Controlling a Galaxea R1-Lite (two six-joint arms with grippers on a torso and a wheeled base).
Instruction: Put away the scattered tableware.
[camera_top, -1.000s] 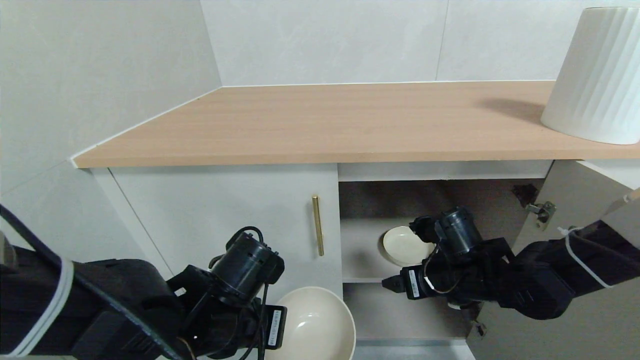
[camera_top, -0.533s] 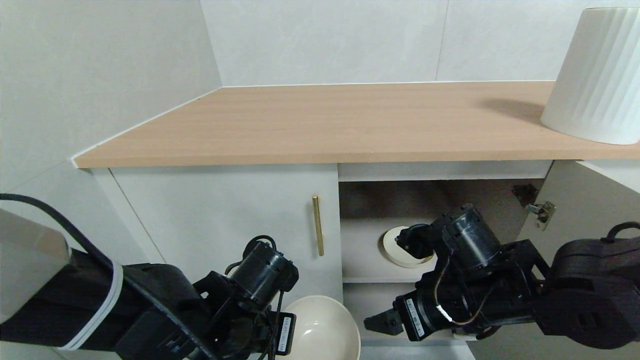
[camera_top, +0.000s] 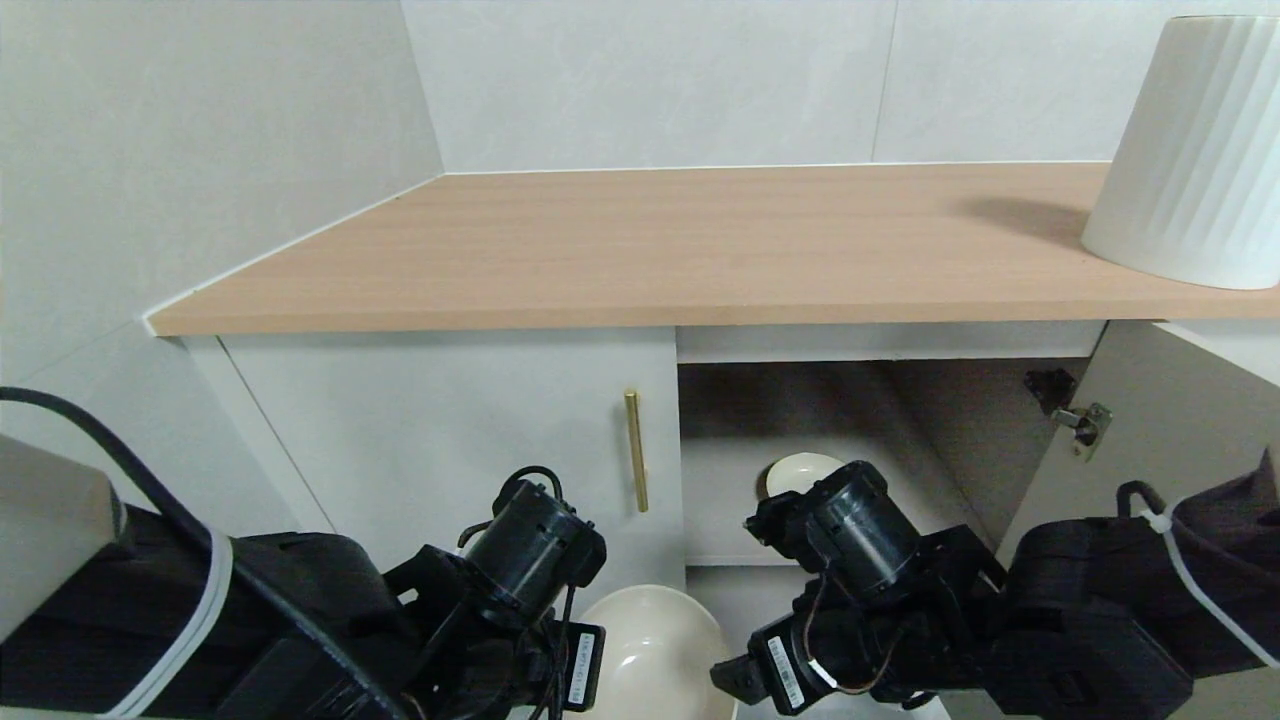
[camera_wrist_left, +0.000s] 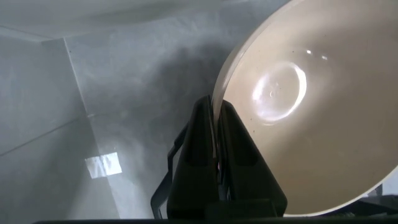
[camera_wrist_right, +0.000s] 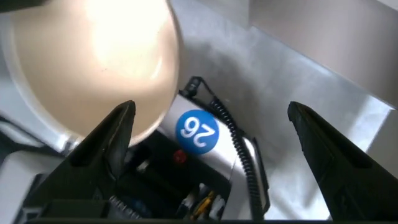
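Bowl (camera_top: 650, 645), cream, sits low before the closed cabinet door (camera_top: 450, 420), its lower edge cut off; the left gripper (camera_wrist_left: 214, 115) is clamped on its rim. Small dish (camera_top: 800, 468) on the cabinet shelf (camera_top: 720, 500) is mostly hidden behind the right wrist. Right gripper (camera_wrist_right: 209, 107), spread wide and empty, has withdrawn from the shelf toward the bowl.

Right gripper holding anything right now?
No, the right gripper stands open and empty; the bowl is clamped in the left gripper.
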